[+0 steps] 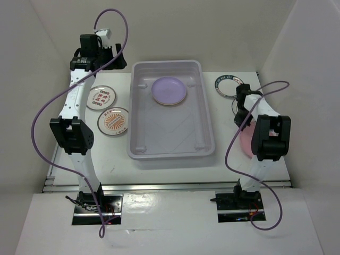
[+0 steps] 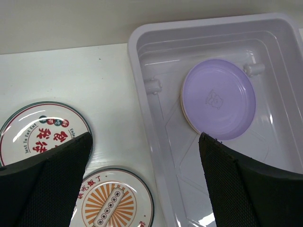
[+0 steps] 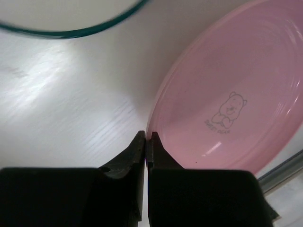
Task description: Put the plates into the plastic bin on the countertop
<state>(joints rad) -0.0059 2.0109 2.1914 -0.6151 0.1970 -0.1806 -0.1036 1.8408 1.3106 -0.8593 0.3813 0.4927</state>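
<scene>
Your right fingers (image 3: 135,152) pinch the pink plate (image 3: 227,94) at its rim; your left fingers (image 2: 52,189) stand wide apart, empty.

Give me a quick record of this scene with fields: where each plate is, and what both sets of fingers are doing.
bin: middle of the countertop, lavender plate inside
left of bin: red-marked plate and sunburst plate, both on the countertop
right of bin: green-rimmed plate and pink plate, both outside the bin
left fingers: open, holding nothing
right fingers: shut on the pink plate's rim
</scene>
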